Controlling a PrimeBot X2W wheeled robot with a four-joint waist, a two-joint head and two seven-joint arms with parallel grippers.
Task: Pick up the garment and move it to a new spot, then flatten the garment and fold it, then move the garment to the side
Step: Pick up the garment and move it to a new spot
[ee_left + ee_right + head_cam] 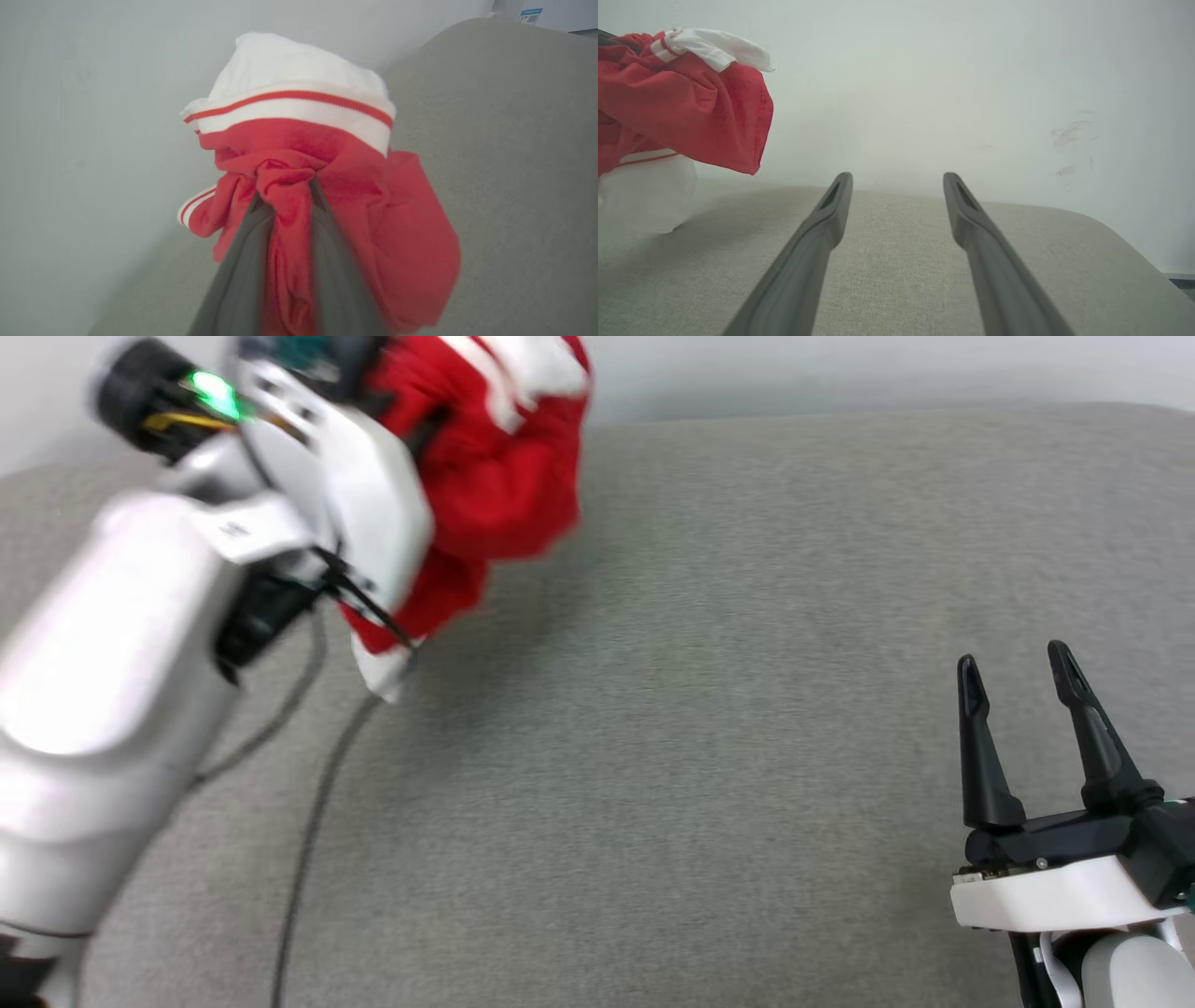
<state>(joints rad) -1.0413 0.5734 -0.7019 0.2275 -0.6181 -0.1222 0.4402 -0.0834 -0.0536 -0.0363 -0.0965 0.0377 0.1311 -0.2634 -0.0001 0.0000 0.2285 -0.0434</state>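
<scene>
Fabric bunched into a red wad sits at the upper left of the head view: the garment (495, 476) hangs from the left gripper (286, 191). That gripper's two dark fingers are pinched nearly together on a twist of red cloth. This is plain in the left wrist view, where a white sleeve with striped trim flops over the top of the bundle. The lowest white fold dangles close to the grey cloth surface (747, 728) — whether it touches, I cannot tell. At the lower right of the head view the right gripper (1016, 658) has its fingers spread wide and holds nothing. It is well apart from the shirt. A dark cable (308, 840) crosses the surface at the lower left, below the blurred left arm.
</scene>
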